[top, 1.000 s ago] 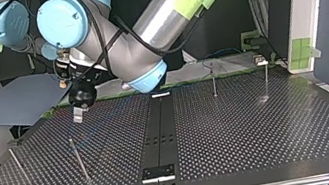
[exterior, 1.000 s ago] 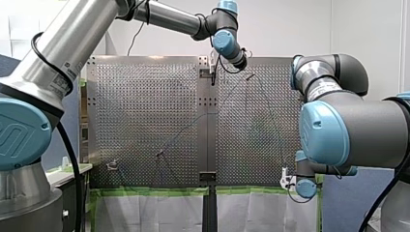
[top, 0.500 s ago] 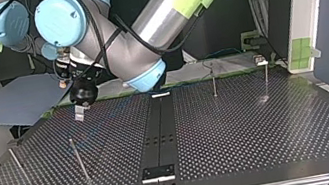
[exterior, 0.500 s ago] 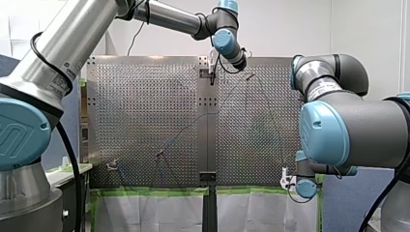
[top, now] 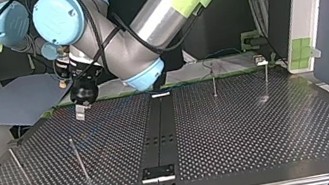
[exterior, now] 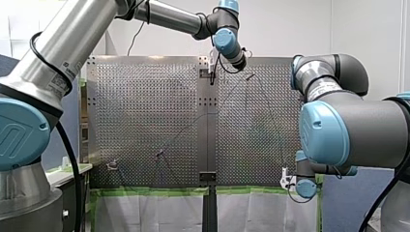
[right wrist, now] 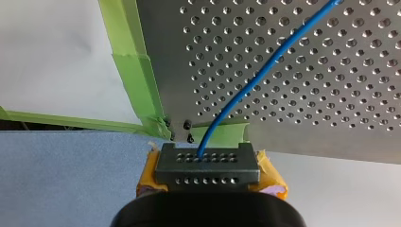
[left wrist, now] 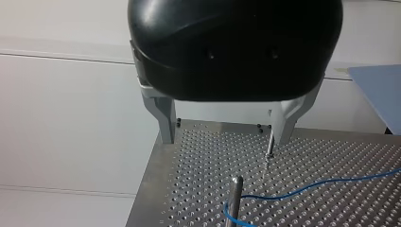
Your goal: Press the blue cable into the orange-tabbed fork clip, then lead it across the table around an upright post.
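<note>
1. Right wrist view: the right gripper [right wrist: 208, 161] is clamped on the blue cable [right wrist: 257, 78], with its yellow pads [right wrist: 270, 178] showing on either side of a black perforated finger. From the fingertips the cable runs away over the perforated tabletop [right wrist: 359, 94]. Green tape [right wrist: 137, 71] lines the tabletop edge just ahead of the gripper, and a blue-grey sheet [right wrist: 61, 175] lies beside it.
2. Left wrist view: the left gripper [left wrist: 223, 139] hangs above the tabletop with its metal fingers [left wrist: 165, 118] spread apart and nothing between them. Ahead of it the cable crosses the tabletop to an upright post [left wrist: 235, 196] and bends there against it. How far round it passes cannot be told. A thinner post [left wrist: 269, 149] stands farther off.
3. Top view: the right gripper [top: 81, 111] hangs just over the tabletop's far edge at the view's left. Compared with a second ago, its fingertips sit slightly more toward the view's right. The large blue joint cap [top: 60, 13] above it has shifted a little up and toward the view's left. The cable is too faint to follow here.
4. Front view: the left arm [exterior: 169, 17] reaches over to the far middle of the tabletop, and the right arm [exterior: 338, 130] has its wrist low at the near right corner. Both look almost the same as a second ago, and the thin line of the cable lies as it did then.
</note>
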Motion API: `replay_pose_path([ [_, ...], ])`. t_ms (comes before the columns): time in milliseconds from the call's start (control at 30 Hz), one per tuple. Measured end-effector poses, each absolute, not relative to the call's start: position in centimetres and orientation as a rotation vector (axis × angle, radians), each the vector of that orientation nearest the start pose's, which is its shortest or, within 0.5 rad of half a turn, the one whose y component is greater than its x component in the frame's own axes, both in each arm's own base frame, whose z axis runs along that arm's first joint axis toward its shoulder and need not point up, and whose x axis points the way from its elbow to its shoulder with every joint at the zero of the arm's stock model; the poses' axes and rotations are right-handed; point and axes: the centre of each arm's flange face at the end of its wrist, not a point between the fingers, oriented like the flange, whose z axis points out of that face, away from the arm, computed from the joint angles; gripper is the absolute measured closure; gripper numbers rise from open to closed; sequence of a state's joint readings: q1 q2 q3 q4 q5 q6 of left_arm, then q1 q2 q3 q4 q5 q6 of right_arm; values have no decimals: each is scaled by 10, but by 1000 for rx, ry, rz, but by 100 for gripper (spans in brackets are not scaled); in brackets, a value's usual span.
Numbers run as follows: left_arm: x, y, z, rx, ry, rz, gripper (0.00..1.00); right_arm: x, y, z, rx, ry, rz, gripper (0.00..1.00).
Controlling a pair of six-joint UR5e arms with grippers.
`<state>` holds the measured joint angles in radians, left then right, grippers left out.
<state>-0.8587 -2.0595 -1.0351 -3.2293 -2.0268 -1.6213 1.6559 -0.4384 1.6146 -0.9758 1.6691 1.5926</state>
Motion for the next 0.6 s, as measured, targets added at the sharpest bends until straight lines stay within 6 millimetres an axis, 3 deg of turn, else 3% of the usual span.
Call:
replay_pose_path([
  [600,377,-567,453,260,1596,-338,0,175,-600,-137,1343,-1364,1101,100],
])
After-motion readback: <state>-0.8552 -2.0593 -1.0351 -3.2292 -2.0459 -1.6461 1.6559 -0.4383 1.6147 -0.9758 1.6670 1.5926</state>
